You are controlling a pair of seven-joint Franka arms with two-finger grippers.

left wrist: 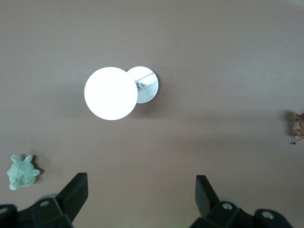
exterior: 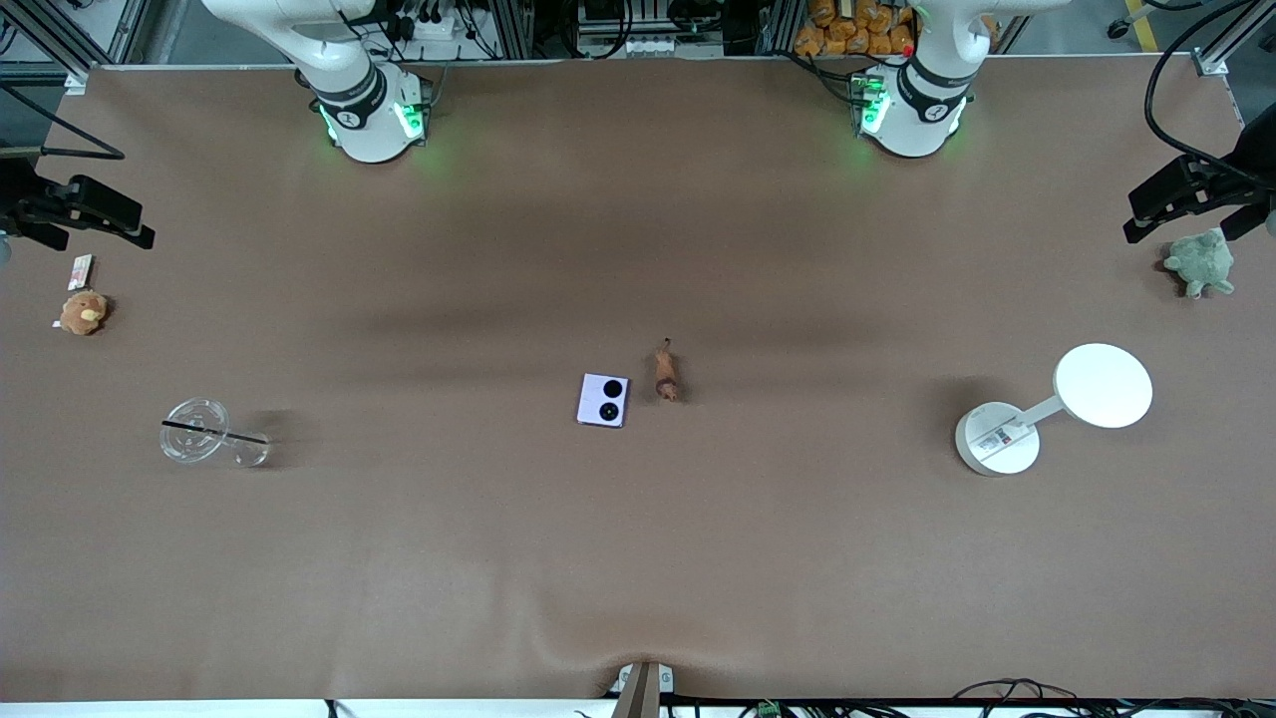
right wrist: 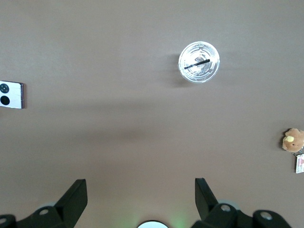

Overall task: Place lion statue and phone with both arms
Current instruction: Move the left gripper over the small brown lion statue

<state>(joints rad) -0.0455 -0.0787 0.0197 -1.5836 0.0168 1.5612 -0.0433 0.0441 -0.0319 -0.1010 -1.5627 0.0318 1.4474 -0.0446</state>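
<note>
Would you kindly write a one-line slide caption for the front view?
Phone and lion statue lie side by side at mid-table, untouched, between a clear lidded cup and a white lamp.

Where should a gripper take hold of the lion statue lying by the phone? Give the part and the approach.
Grip the lion statue across its slim body, midway between head end and tail, probably coming straight down from above. It lies long and narrow on the table, so fingers should close across its short width. The phone sits close beside it, so keep the fingers clear of it.
</note>
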